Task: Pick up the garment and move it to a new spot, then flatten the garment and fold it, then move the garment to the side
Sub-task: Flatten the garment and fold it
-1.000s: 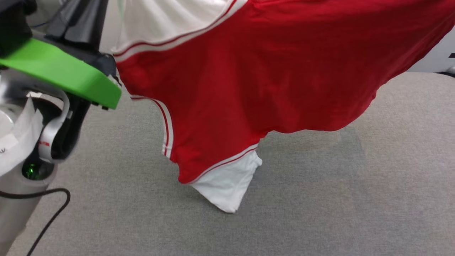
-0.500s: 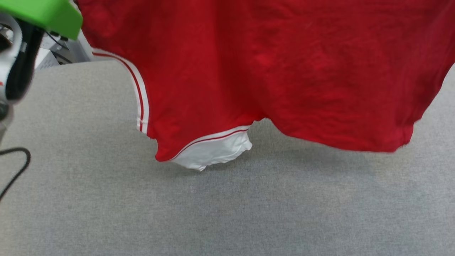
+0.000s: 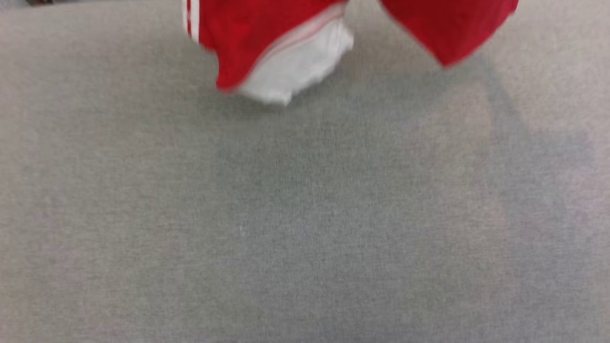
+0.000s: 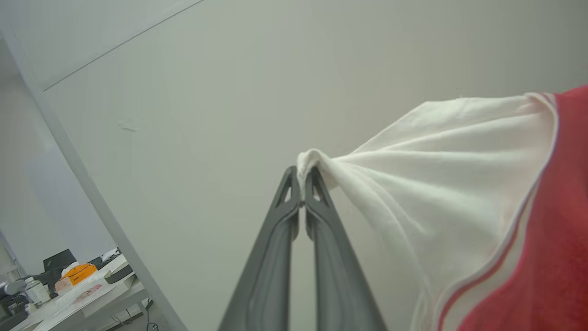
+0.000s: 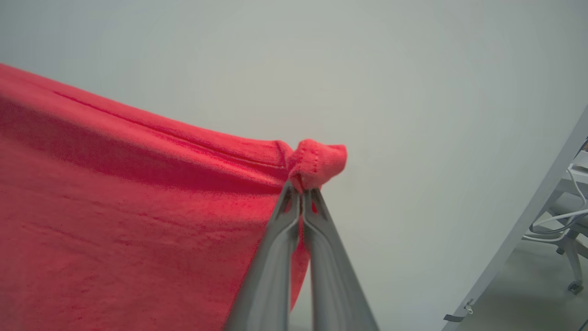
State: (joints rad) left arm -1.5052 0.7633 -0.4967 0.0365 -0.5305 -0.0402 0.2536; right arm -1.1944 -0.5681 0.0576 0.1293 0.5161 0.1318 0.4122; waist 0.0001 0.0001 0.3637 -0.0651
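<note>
Left pincer (image 4: pixel 302 183) and right pincer (image 5: pixel 302 192) clamp edges of garment (image 5: pixel 115 207).

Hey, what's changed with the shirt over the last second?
The head camera has tipped down. Against the table, the shirt has drawn toward the far edge, its hanging white sleeve likely lifted higher. Unchanged: left gripper shut on the other white sleeve, right gripper shut on a red corner.

The garment (image 3: pixel 248 28) is bright red, with a white sleeve (image 3: pixel 295 66) and red-and-white striped trim (image 3: pixel 190 14). The surface (image 3: pixel 305 214) is plain mottled grey. The left gripper (image 4: pixel 302 174) and right gripper (image 5: pixel 301 191) are dark grey.
</note>
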